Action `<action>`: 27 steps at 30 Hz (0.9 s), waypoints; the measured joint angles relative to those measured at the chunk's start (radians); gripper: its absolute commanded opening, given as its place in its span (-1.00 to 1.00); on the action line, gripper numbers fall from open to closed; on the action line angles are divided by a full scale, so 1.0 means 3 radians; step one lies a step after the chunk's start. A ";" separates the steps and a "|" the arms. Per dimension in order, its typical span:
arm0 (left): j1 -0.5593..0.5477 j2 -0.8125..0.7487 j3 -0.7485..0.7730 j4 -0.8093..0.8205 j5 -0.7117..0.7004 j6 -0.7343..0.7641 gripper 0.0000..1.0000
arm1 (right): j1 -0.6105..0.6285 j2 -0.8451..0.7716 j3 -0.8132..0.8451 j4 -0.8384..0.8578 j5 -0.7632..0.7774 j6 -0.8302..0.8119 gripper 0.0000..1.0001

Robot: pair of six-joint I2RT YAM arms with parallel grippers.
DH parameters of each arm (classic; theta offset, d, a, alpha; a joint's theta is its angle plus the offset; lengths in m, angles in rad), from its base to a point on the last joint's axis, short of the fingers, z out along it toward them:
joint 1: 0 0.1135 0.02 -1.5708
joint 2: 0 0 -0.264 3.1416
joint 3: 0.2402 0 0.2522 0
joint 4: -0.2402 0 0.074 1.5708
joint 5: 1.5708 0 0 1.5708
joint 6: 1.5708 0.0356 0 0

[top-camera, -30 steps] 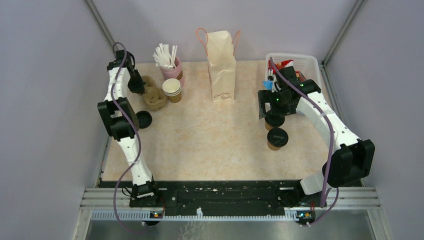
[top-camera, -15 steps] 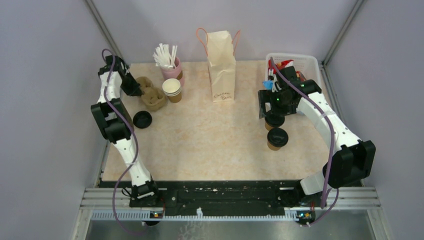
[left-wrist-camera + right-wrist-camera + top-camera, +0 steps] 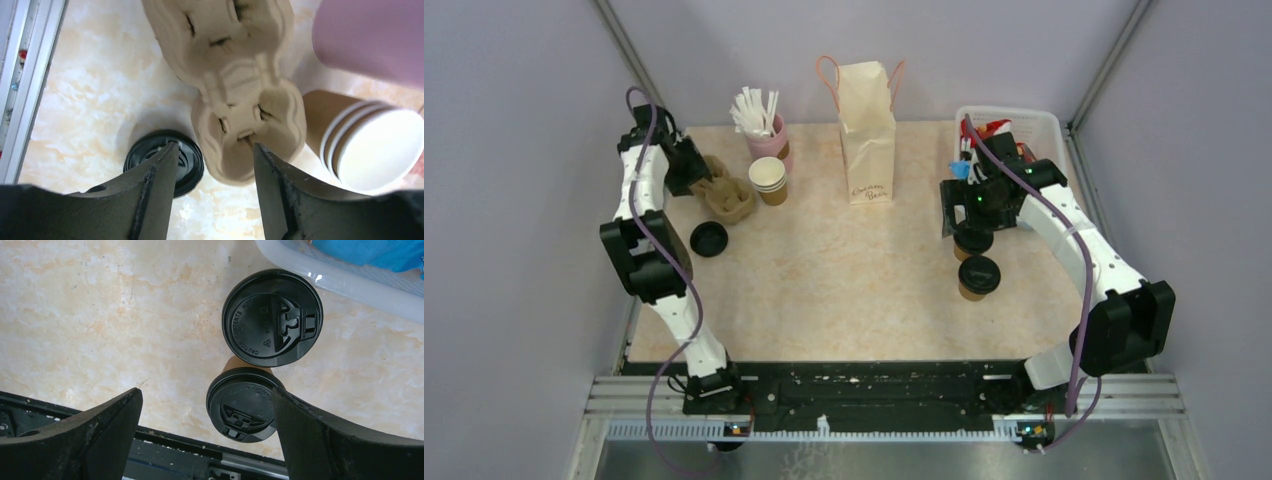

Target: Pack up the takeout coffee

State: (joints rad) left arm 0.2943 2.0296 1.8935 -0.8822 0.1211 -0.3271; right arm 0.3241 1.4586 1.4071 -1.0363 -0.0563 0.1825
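While my right arm has sat unmoved this past second, the left arm has swung its elbow out toward the wall. The left gripper (image 3: 215, 150) now sits over the near end of the moulded brown pulp cup carrier (image 3: 240, 95), fingers spread and grasping nothing. A loose black plastic lid (image 3: 165, 160) lies just beside it. The right gripper (image 3: 205, 392) hangs with its fingers wide apart and empty above the two small brown paper cups with round black lids, the far cup (image 3: 272, 317) and the near cup (image 3: 242, 405). They stand close together near the white bin (image 3: 1009, 115), well apart from the tall cream paper bag (image 3: 867, 135). I judge the carrier comes first, and nothing is packed yet.
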 measured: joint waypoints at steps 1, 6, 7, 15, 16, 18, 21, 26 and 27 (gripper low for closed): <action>-0.0039 -0.0083 -0.0078 0.0000 -0.0039 0.0052 0.30 | 0.0000 0.0000 0.0000 0.0000 -0.0004 0.0000 0.97; -0.0470 -0.0383 -0.0422 0.0113 -0.0121 0.0465 0.27 | 0.0000 0.0000 0.0000 0.0000 -0.0032 0.0000 0.97; -0.0570 -0.0418 -0.0496 0.0148 -0.0103 0.0565 0.25 | 0.0000 0.0000 0.0000 0.0000 -0.0036 0.0001 0.97; -0.0786 -0.0381 -0.0746 0.0259 0.0291 0.1119 0.32 | 0.0019 -0.0042 -0.0045 -0.0001 -0.0042 0.0000 0.97; -0.0777 -0.0355 -0.0744 0.0267 0.0308 0.1151 0.28 | 0.0020 -0.0050 -0.0045 -0.0005 -0.0043 0.0000 0.97; -0.0752 -0.0300 -0.0743 0.0284 0.0331 0.1198 0.10 | 0.0023 -0.0067 -0.0046 -0.0001 -0.0043 0.0000 0.97; -0.0743 -0.0245 -0.0741 0.0310 0.0329 0.1247 -0.08 | 0.0023 -0.0085 -0.0047 -0.0003 -0.0042 0.0000 0.97; -0.0743 -0.0164 -0.0662 0.0324 0.0322 0.1294 -0.15 | 0.0025 -0.0086 -0.0047 -0.0001 -0.0042 0.0000 0.97; -0.0743 -0.0150 -0.0649 0.0324 0.0322 0.1297 -0.16 | 0.0025 -0.0086 -0.0047 -0.0001 -0.0043 0.0000 0.97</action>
State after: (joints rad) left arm 0.0715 1.9846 1.6989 -0.7849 0.2176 0.0620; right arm 0.3317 1.4326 1.3930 -1.0367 -0.0692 0.1825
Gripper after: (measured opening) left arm 0.438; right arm 0.985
